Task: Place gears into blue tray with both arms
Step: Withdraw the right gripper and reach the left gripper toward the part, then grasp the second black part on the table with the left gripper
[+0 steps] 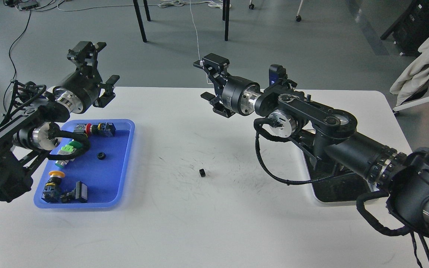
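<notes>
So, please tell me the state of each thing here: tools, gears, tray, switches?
Left tool: open, empty, raised.
Right tool: open, empty, raised.
Gear in tray: lying flat.
Gear on table: outside the tray.
Blue tray: holds switches and one gear.
Switches: lying on their sides.

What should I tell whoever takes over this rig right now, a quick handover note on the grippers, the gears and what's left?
Left gripper: open, empty, raised above the far end of the blue tray.
Right gripper: open, empty, raised over the far middle of the table.
Done: one gear lies in the blue tray, among the push-button switches.
Left: one gear on the table, out in the open between the blue tray and the steel tray, nothing touching it. It still has to go into the blue tray. The steel tray is mostly hidden by the right arm, so I cannot tell whether more gears are in it.
</notes>
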Motion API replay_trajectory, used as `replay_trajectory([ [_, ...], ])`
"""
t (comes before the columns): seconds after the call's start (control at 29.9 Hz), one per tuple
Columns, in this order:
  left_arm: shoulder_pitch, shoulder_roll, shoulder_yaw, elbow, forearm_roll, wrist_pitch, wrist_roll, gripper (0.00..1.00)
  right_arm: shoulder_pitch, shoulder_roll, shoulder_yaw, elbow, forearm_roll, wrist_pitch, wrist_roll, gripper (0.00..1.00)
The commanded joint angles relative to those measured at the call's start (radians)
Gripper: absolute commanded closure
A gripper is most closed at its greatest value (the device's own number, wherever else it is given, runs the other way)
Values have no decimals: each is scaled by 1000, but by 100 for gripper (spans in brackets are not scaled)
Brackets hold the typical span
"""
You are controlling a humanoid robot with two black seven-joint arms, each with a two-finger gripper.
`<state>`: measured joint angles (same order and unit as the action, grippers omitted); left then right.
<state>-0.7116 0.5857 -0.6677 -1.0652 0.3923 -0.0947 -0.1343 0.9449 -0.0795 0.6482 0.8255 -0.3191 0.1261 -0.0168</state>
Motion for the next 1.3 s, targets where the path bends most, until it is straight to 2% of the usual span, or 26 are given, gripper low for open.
replay_trajectory([
  [0.0,0,83,60,-155,155,15,41,2,-136,-87,238,35,29,75,3,4],
  [0.1,1,160,97,-303,291,15,80,2,-257,-128,414,44,86,173,3,4],
  [0.17,1,209,137,-392,383,15,103,2,-323,-160,500,47,153,194,1,4],
  [0.23,0,244,171,-478,459,15,136,2,-374,-196,542,53,227,202,1,4],
  [0.3,-2,255,186,-548,549,15,186,2,-426,-227,564,58,297,228,3,4],
  [0.4,1,226,215,-579,756,15,232,2,-481,-255,570,55,333,296,4,4],
  [0.6,8,103,355,-570,1126,23,239,2,-548,-272,571,44,339,363,4,3],
  [0.74,18,48,413,-544,1339,24,226,2,-548,-270,571,43,339,363,20,3],
  [1.0,87,-40,419,-460,1672,13,229,3,-546,-261,564,49,339,363,31,3],
  [1.27,97,-144,421,-427,1789,-118,237,5,-538,-247,558,57,339,363,31,3],
])
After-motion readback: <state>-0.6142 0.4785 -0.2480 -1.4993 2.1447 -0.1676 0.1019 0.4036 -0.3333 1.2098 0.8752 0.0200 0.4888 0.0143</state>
